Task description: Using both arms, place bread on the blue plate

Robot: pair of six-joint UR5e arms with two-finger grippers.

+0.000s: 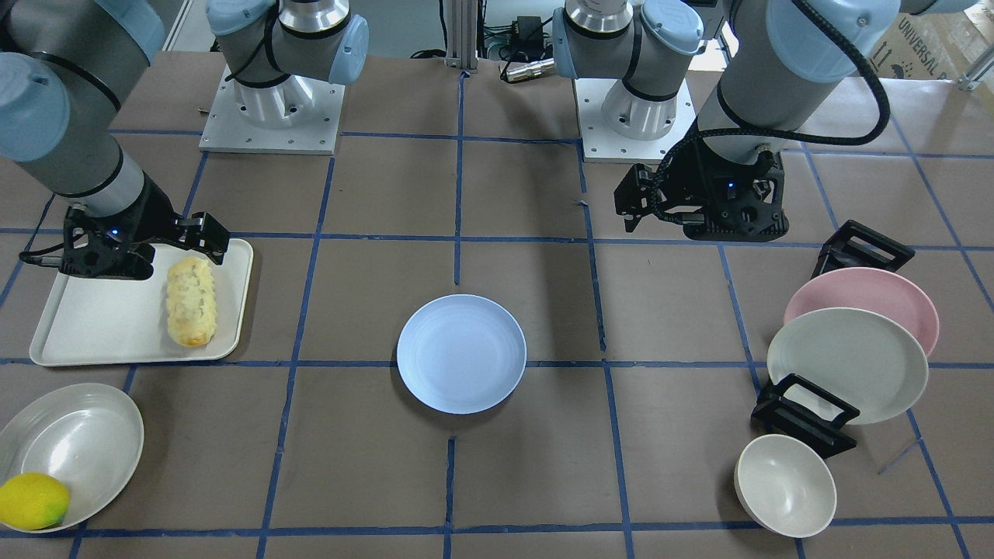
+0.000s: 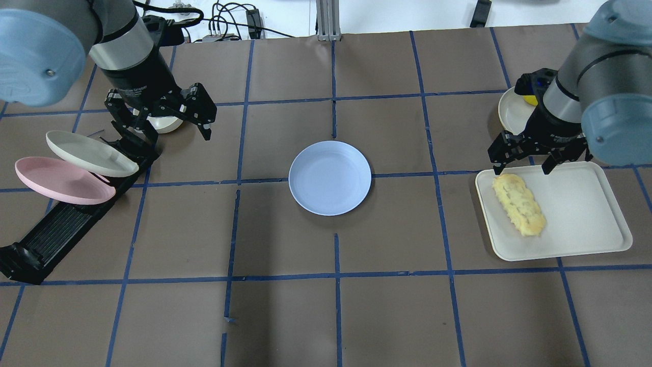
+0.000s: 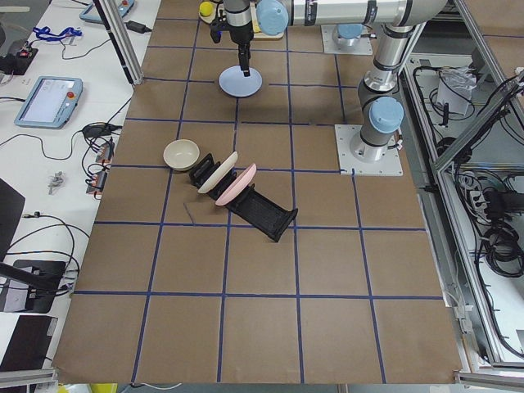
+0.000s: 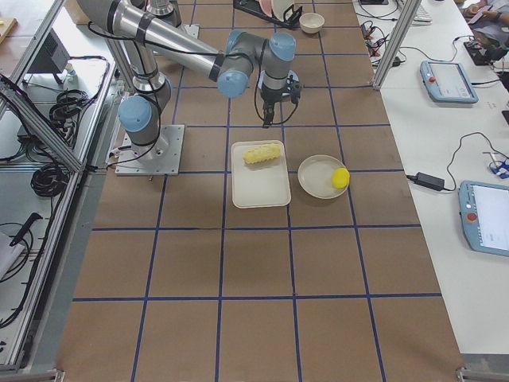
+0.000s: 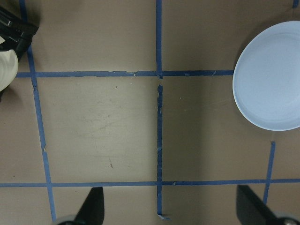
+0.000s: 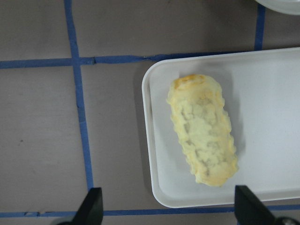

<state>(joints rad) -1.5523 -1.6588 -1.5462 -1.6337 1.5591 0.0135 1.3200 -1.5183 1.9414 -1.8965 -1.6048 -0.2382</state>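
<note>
The bread [image 1: 191, 301] lies on the white tray [image 1: 101, 326]; it also shows in the overhead view [image 2: 518, 204] and the right wrist view [image 6: 204, 147]. The blue plate [image 1: 461, 353] sits bare at the table's middle [image 2: 330, 177]. My right gripper [image 2: 522, 168] is open and empty, hovering above the bread's far end with its fingers apart from it. My left gripper [image 2: 158, 127] is open and empty, above the table between the plate rack and the blue plate. The blue plate shows at the right edge of the left wrist view [image 5: 269, 89].
A black rack [image 2: 56, 229] holds a pink plate [image 2: 61, 181] and an off-white plate [image 2: 89, 153] close under my left arm. A small off-white bowl [image 1: 784, 485] stands beside it. A bowl [image 1: 78, 442] with a lemon [image 1: 33, 501] stands beside the tray.
</note>
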